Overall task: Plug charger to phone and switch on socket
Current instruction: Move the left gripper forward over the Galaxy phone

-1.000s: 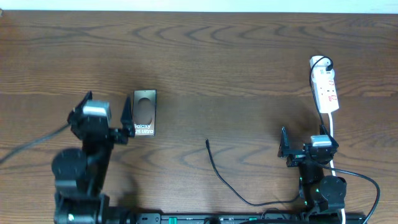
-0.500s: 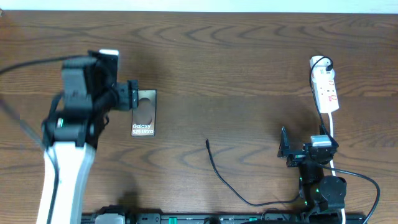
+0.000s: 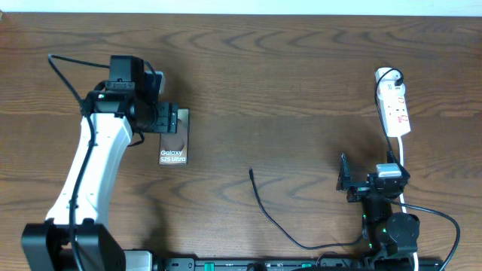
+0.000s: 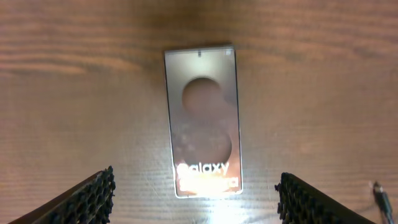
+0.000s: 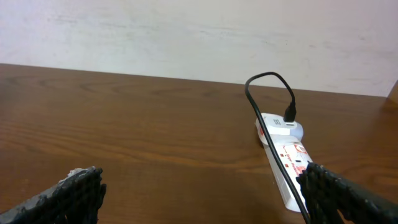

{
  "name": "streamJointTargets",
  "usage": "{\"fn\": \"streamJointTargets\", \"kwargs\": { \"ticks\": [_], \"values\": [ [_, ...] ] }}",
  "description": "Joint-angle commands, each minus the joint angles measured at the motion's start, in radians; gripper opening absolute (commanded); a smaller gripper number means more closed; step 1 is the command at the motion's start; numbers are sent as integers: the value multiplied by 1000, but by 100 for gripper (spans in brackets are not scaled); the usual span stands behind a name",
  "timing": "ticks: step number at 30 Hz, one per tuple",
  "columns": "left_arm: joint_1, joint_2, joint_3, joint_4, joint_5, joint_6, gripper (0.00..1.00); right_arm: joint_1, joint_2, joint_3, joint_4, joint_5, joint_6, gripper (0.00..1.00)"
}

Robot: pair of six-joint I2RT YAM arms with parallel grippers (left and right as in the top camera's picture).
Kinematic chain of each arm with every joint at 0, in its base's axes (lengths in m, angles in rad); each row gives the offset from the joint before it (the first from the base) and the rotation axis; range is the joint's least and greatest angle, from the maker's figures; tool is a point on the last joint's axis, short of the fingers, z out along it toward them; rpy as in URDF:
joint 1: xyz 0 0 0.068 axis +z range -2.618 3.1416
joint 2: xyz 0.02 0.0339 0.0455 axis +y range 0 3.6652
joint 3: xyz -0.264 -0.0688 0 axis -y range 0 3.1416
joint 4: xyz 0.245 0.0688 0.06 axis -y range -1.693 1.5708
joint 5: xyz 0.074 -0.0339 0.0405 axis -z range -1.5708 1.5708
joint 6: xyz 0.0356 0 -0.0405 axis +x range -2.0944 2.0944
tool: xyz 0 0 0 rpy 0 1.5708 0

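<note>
Well, the left gripper (image 3: 172, 120) hangs over the top end of the phone (image 4: 202, 118), its jaws spread wide with nothing between them but the phone lying below. The phone lies flat on the counter (image 3: 301, 75), screen up, and its white lettering shows at the end nearer the robot. The charger (image 3: 263, 211) lies well apart from it, toward the middle of the counter. Its small plug tip points away from the robot, and the thin cable curves back to the near edge. Over on the right, the socket (image 3: 395, 109) lies lengthwise near the far edge, with a black lead plugged in at its far end. The right gripper (image 5: 211, 199) is raised, just short of the socket, jaws wide and empty.
</note>
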Motion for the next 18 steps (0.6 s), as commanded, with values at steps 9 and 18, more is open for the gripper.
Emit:
{"fn": "streamJointTargets", "kwargs": {
  "ticks": [9, 18],
  "values": [
    [5, 28, 18, -34, 5, -9, 96, 3, 0, -1, -4, -5, 9, 99],
    [5, 28, 17, -34, 5, -56, 96, 3, 0, -1, -4, -5, 10, 99]
  ]
}}
